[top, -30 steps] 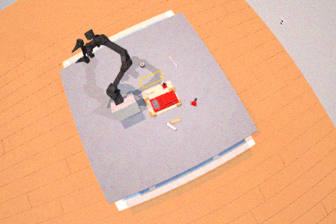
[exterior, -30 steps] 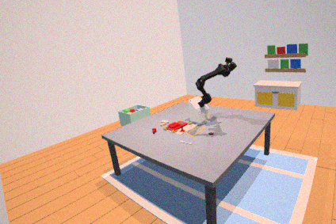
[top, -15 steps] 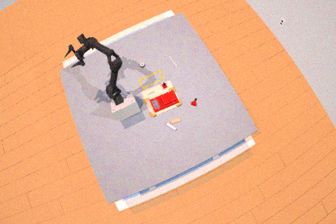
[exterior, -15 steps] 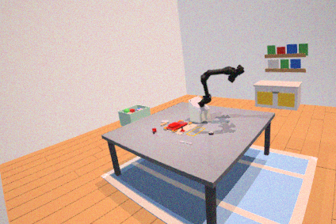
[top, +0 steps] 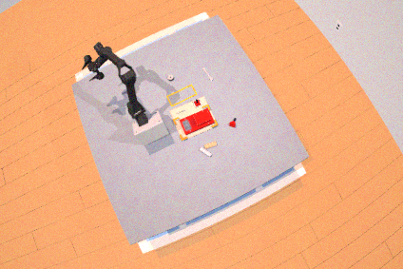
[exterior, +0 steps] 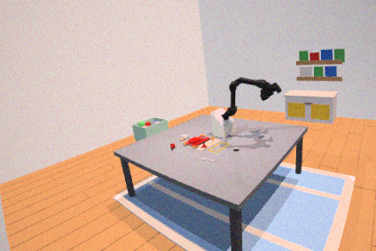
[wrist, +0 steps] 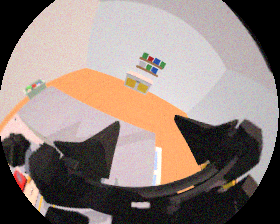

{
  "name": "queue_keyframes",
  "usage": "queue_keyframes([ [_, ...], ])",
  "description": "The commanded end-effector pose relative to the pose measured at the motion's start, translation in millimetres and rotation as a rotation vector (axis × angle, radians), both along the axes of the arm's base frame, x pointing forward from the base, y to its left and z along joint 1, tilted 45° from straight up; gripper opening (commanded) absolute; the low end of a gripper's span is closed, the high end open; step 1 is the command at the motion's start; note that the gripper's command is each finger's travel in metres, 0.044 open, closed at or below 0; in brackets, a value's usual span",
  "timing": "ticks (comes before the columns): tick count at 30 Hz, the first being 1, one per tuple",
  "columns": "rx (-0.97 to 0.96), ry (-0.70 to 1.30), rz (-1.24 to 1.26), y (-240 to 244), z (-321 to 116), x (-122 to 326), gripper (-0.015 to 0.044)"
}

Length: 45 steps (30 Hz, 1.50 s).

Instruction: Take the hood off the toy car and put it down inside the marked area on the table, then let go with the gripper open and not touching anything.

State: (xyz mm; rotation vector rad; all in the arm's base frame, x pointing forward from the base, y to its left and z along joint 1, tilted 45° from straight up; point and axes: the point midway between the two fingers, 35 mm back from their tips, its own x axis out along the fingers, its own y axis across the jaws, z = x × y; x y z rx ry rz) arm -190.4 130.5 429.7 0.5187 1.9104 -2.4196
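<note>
The red toy car lies on a cream board with orange corners, beside the arm's white base. An outlined red panel, which looks like the hood, is on the car; the views are too small to show whether it is fastened. The marked area is a yellow outline on the table next to the board, with nothing inside it. My gripper is open and empty, high above the table's far-left side in the top view, well away from the car.
A small red-and-black piece is on the board. Another red piece, a tan block, a white cylinder, a thin white tool and a small round item lie around it. The white arm base stands beside the board.
</note>
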Motion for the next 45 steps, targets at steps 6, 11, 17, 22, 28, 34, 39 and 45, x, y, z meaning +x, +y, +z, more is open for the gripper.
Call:
queue_keyframes([
  [6, -0.235, -0.026, -0.285, 76.5, -31.3, 26.1, 0.044],
  [11, -0.35, -0.02, -0.453, 107.0, -49.6, 53.4, 0.044],
  [17, -0.5, 0.005, -0.631, 148.2, -72.9, 91.0, 0.044],
  [22, -0.623, 0.046, -0.785, 176.5, -92.5, 130.0, 0.044],
  [28, -0.77, 0.114, -0.972, 201.0, -117.8, 183.9, 0.044],
  [34, -0.908, 0.193, -1.139, 212.8, -146.8, 241.4, 0.044],
  [39, -1.014, 0.274, -1.265, 213.6, -172.5, 289.5, 0.044],
  [45, -1.145, 0.392, -1.4, 205.6, -206.5, 345.6, 0.044],
])
